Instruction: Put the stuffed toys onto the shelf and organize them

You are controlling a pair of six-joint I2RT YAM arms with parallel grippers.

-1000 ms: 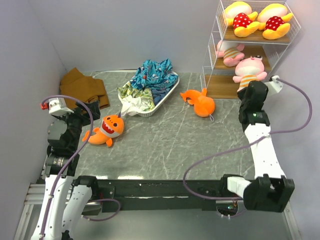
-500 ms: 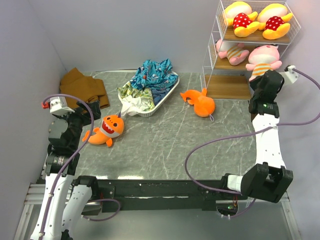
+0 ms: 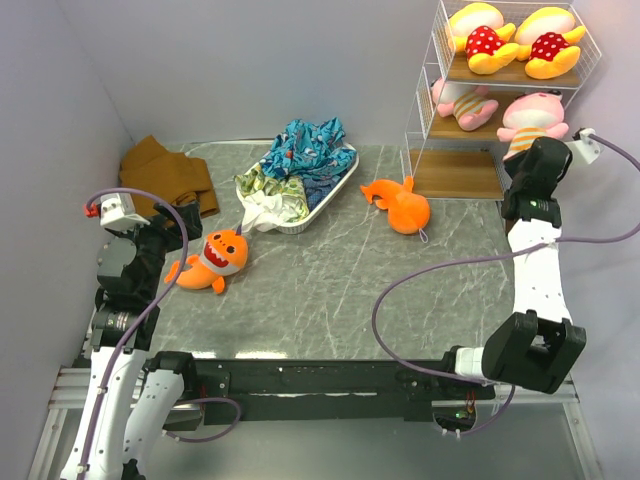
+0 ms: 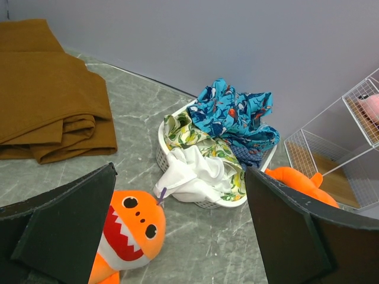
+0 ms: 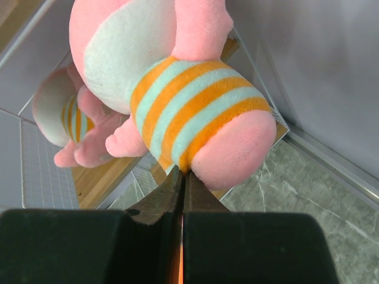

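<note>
The white wire shelf (image 3: 428, 100) stands at the back right with three wooden boards. Two yellow toys (image 3: 484, 40) with red dotted bodies lie on its top board. One pink striped toy (image 3: 458, 102) lies on the middle board. My right gripper (image 5: 182, 177) is shut on the second pink striped toy (image 5: 177, 89), pinching its lower edge and holding it at the middle board's right front (image 3: 530, 115). One orange shark (image 3: 215, 258) lies on the table just ahead of my open, empty left gripper (image 4: 177, 236). The other orange shark (image 3: 400, 205) lies near the shelf's foot.
A white oval tray (image 3: 325, 195) heaped with blue-patterned cloth (image 3: 305, 150) sits at the back centre. A brown folded cloth (image 3: 165, 178) lies at the back left. Grey walls close in on three sides.
My right gripper has kept the pink striped toy at about the middle board's level and moved it in towards the shelf. The left arm has not moved.
</note>
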